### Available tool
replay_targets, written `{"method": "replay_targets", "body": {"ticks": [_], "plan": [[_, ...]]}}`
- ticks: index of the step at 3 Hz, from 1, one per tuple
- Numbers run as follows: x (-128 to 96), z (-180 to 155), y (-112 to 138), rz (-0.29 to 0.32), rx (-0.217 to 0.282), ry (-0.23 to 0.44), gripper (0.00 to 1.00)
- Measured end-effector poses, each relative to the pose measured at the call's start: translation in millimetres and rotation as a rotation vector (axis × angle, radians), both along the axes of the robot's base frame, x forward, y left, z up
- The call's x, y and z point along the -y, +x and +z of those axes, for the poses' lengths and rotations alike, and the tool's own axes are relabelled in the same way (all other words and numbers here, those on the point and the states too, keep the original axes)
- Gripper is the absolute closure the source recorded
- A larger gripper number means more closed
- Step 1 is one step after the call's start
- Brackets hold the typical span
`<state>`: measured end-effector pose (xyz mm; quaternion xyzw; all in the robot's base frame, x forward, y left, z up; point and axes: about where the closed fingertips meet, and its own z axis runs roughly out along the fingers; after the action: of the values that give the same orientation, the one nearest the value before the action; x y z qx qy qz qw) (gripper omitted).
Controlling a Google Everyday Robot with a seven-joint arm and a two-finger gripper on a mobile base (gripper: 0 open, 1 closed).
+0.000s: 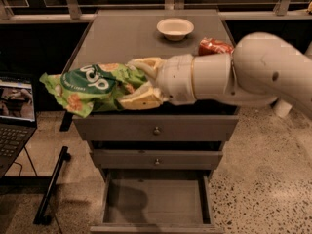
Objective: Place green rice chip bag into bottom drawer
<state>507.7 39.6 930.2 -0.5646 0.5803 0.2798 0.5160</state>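
Note:
The green rice chip bag (92, 87) is a crinkled green foil bag with white lettering and orange patches. It hangs in the air at the cabinet's front left edge, above the drawers. My gripper (139, 82) is shut on the bag's right end, one cream finger above it and one below. My white arm reaches in from the right across the cabinet top. The bottom drawer (156, 201) is pulled open below, a grey box with a bare flat floor, lower than the bag and a little to its right.
A white bowl (175, 28) stands at the back of the grey cabinet top (122, 38). A crushed red soda can (214, 46) lies behind my arm. Two shut drawers with knobs (156, 129) sit above the open one. A laptop (14, 111) is at the left.

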Motion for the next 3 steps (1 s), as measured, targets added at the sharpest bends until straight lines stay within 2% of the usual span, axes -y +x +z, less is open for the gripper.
{"method": "replay_targets", "body": {"ticks": [1,2,3], "plan": [[-11.0,-24.3,-27.6,-0.089,0.012,0.109,1.00],[-8.3,-72.0,-48.6,-0.215,-0.058,0.208,1.00],[-2.3,-98.6,-62.7,-0.298,-0.106,0.218,1.00]]}}
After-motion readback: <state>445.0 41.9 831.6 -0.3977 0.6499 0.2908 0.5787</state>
